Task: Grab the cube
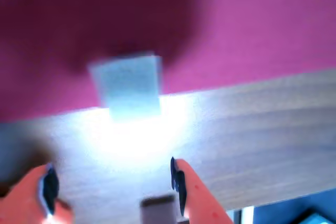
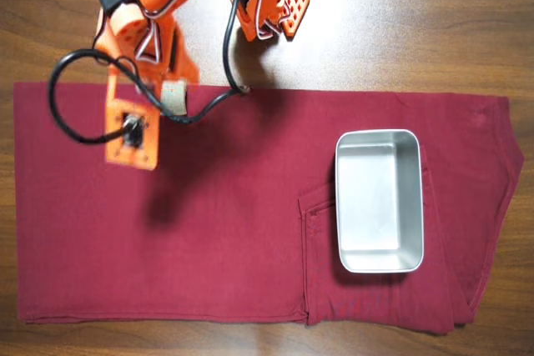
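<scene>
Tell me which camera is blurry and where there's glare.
Wrist view: everything is soft and out of focus, the cube included, with a blown-out white glare on the wooden table just below it. Overhead view: sharp; mild sheen on the wood and the metal tray, and the arm casts a shadow on the red cloth.

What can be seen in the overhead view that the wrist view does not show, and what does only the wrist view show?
Only the overhead view shows the metal tray, empty, on the right part of the dark red cloth, and the whole orange arm with its black cable. Only the wrist view shows the gripper open, its two orange fingers apart with the cube ahead of them, not between them. Both show the cube at the cloth's edge, where it meets the wooden table.
</scene>
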Motion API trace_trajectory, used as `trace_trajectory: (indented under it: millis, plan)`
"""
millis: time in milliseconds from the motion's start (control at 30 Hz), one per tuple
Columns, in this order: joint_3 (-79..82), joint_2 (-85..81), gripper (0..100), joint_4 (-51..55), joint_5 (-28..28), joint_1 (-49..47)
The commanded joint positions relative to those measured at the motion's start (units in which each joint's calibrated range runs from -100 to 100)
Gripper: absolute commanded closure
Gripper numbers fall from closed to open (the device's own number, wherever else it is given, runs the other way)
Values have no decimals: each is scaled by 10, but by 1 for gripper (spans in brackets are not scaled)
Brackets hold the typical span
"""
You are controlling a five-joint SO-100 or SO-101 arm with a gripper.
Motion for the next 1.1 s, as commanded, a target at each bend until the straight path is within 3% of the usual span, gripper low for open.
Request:
trace_trajectory:
  millis: [0,233,800,900,967,1000,1033,1067]
  plan:
    - [58,-2,72,-86,21,39]
    - [67,70,72,-214,-30,-31]
    - [122,75,72,-275,-45,-46]
    - [132,76,85,-277,-48,-48]
    - [144,74,85,-283,-49,-48]
    - [152,74,89,-290,-50,-48]
    - [157,75,100,-296,-53,-49]
    - [158,72,100,-295,-56,-52]
